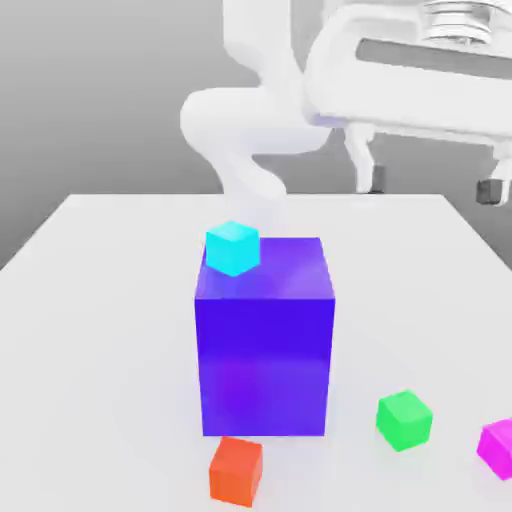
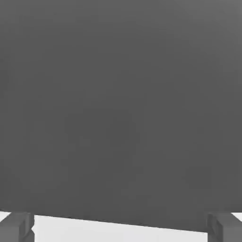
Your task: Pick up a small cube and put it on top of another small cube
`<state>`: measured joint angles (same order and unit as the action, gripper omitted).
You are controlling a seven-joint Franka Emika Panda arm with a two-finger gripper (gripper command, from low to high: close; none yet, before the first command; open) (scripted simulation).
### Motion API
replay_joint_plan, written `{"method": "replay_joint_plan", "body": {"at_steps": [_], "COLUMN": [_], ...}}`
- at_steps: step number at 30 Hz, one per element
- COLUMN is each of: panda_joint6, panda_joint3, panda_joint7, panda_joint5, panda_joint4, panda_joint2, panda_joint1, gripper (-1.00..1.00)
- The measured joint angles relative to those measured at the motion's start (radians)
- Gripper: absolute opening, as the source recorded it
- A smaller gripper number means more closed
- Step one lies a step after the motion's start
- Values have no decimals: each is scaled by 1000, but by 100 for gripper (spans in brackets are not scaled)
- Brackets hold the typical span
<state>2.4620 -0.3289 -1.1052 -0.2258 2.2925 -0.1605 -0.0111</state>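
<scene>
High at the exterior view's upper right, the gripper (image 1: pixel 434 184) hangs well above the table (image 1: pixel 100 260), its two dark fingertips (image 1: pixel 377 178) spread wide apart with nothing between them. In the hand view the same two fingertips (image 2: pixel 16 227) stand far apart, and between them lies a grey backdrop and a pale strip that is probably the table's far edge.

On the white table a large blue-violet cube (image 1: pixel 265 340) stands near the middle. A small cyan cube (image 1: pixel 233 247) seems to sit on its top at the corner toward the exterior view's left, though it may stand behind it. The small magenta-pink cube (image 1: pixel 497 447) rests on the table at the exterior view's right edge, partly cut off, well apart from the gripper. Just beside it, toward the left, sits a green cube (image 1: pixel 404 419). An orange-red cube (image 1: pixel 236 471) lies in front of the big cube, close to its lower edge. The white arm (image 1: pixel 250 130) curves up behind the big cube.
</scene>
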Motion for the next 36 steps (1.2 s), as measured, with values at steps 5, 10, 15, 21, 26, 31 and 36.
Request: {"method": "replay_joint_plan", "body": {"at_steps": [5,10,15,21,26,31,36], "panda_joint6": [44,95,154,269,282,189,159], "panda_joint3": [-44,-58,-90,-7,4,-79,-108], "panda_joint7": [-94,-163,-203,-283,-291,-220,-103], "panda_joint5": [-74,-113,-110,-206,-218,-122,-81], "panda_joint4": [-3,-3,-1,-39,-43,-4,110], "panda_joint2": [183,357,518,695,712,578,450], "panda_joint1": [63,125,188,271,281,216,145], "gripper": [0,0,0,-100,-100,-100,-100]}}
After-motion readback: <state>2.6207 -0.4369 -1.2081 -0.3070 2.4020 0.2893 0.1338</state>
